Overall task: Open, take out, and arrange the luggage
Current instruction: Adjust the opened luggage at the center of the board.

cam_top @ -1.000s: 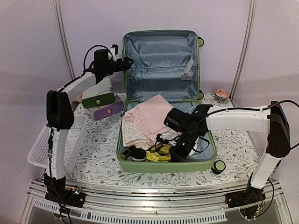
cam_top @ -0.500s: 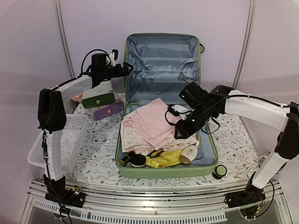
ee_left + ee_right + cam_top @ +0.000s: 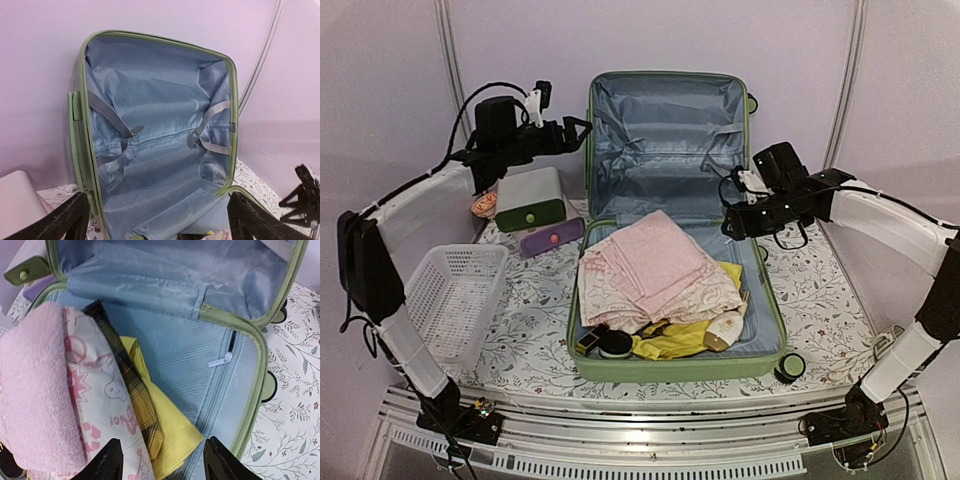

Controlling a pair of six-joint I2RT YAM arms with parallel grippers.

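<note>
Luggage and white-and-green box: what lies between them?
A purple case lies between the box and the luggage, near its lower half; the top external view shows it.

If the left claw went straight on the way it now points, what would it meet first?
Probably the luggage: its upright lid's grey-blue lining fills the wrist view of the left claw, with nothing between. Whether lining or lid rim comes first, depth leaves unclear.

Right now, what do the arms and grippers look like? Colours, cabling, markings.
The left arm and right arm both have white link shells with black joint housings. The left gripper and right gripper are black, with dark angular fingers. Loose black cables loop at the wrists. No markings are readable.
</note>
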